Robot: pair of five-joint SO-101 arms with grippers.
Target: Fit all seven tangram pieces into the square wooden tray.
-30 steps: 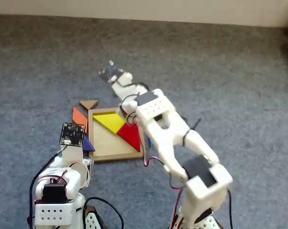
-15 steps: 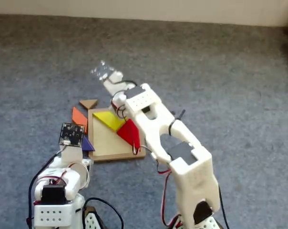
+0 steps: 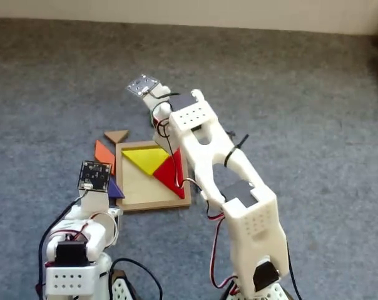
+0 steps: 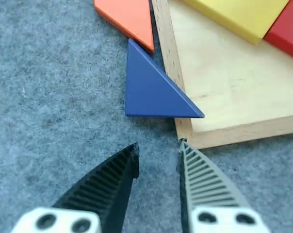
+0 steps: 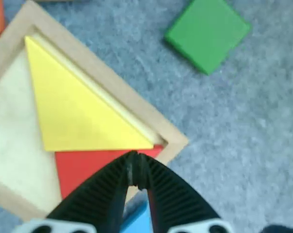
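The square wooden tray (image 3: 154,205) holds a yellow triangle (image 3: 145,159) and a red triangle (image 3: 170,174) side by side. My right arm (image 3: 198,125) stretches over the tray's far right corner. Its gripper (image 5: 135,170) is shut and holds nothing, its tips over the red triangle (image 5: 86,170) by the corner of the tray rim (image 5: 112,87). The yellow triangle (image 5: 73,111) lies just beyond. My left gripper (image 4: 157,148) is open, just short of a blue triangle (image 4: 154,92) that lies against the tray's rim (image 4: 165,43).
An orange piece (image 3: 104,154) and a brown triangle (image 3: 116,135) lie on the carpet left of the tray. A green square (image 5: 207,34) sits outside past the tray corner, and a light blue piece (image 5: 137,221) lies under the right gripper. Grey carpet runs all around.
My right gripper has turned a little over the tray's right side. The red triangle has shifted slightly toward the tray's right wall. The left arm has stayed still.
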